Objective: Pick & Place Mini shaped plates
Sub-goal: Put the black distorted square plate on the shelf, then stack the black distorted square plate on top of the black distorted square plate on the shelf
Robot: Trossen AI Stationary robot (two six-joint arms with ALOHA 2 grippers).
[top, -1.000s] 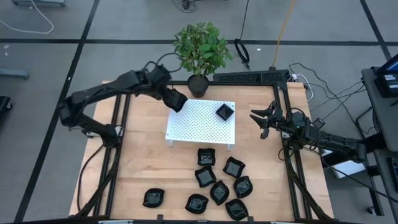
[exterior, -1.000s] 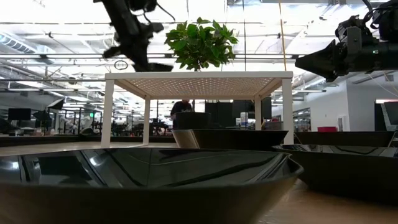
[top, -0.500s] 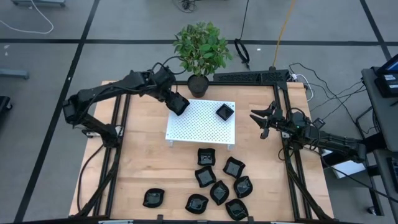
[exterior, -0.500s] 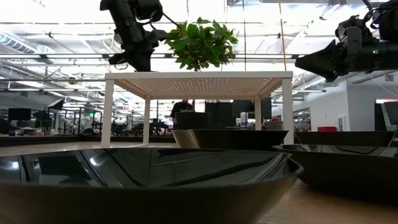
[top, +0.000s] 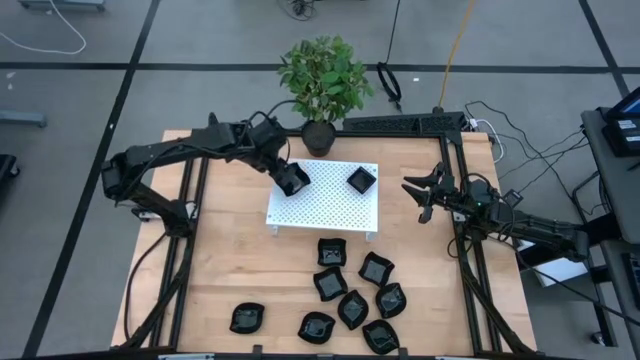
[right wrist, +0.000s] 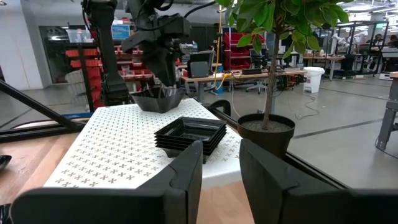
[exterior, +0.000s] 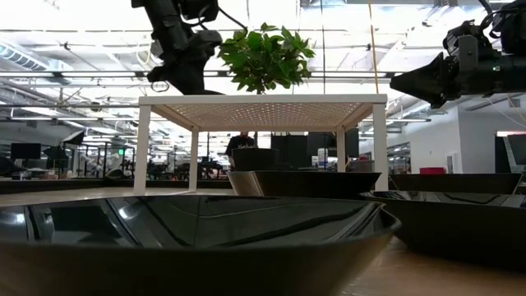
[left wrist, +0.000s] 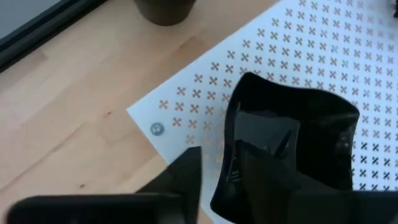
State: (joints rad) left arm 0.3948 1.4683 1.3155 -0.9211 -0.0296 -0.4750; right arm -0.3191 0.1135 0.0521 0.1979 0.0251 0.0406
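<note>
My left gripper (top: 292, 178) is letting go of a glossy black mini plate (left wrist: 292, 143) over the far left corner of the white perforated platform (top: 325, 200). A stack of square black plates (top: 361, 180) sits on the platform's far right part. Several more black plates (top: 352, 292) lie on the wooden table near the platform, and one (top: 246, 318) lies apart to the left. My right gripper (top: 415, 195) is open and waits at the table's right side, level with the platform. My left gripper is opening at the plate's rim (left wrist: 229, 155), with one finger (left wrist: 183, 180) outside the dish and the other (left wrist: 264, 177) inside it. The fingers come from above, slanting from the table's left. I cannot tell whether the plate (right wrist: 158, 101) touches the platform.
A potted plant (top: 320, 85) stands just beyond the platform's far edge, its pot (right wrist: 264, 130) close to the stack. Black frame rails (top: 190, 230) run along both table sides. Bare wood (top: 230, 250) lies left of the platform. A plate (exterior: 197, 238) fills the low view's foreground.
My left gripper has carried the plate toward the table's right and near edges, from beside the platform's far left corner to over it. Its hold on the plate is loosening.
</note>
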